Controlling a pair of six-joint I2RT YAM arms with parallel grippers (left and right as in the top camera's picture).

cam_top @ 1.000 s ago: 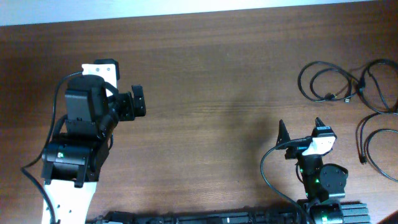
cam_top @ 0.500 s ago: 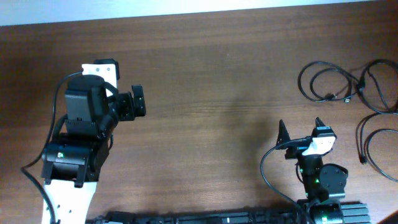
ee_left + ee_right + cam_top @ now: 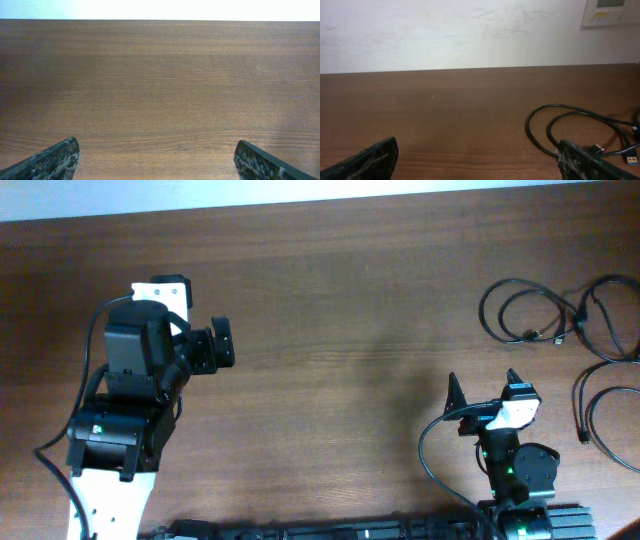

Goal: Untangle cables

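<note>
Three black cables lie as separate loose coils at the table's right end: one coil (image 3: pixel 522 310), a second (image 3: pixel 612 315) beside it touching at their plugs, and a third (image 3: pixel 603 412) nearer the front. My right gripper (image 3: pixel 484 386) stands open just left of them, empty; in its wrist view (image 3: pixel 477 154) the nearest cable loop (image 3: pixel 555 125) curves in front of the right fingertip (image 3: pixel 572 157). Far from the cables, on the left side, my left gripper (image 3: pixel 226 342) hangs open over bare wood (image 3: pixel 157 156) with nothing between its fingers.
The brown wooden table (image 3: pixel 340 330) spreads between the two arms. The left arm's base (image 3: pixel 110 440) stands at the front left, the right arm's base (image 3: pixel 515 480) at the front right. A pale wall (image 3: pixel 470 30) rises behind the table's far edge.
</note>
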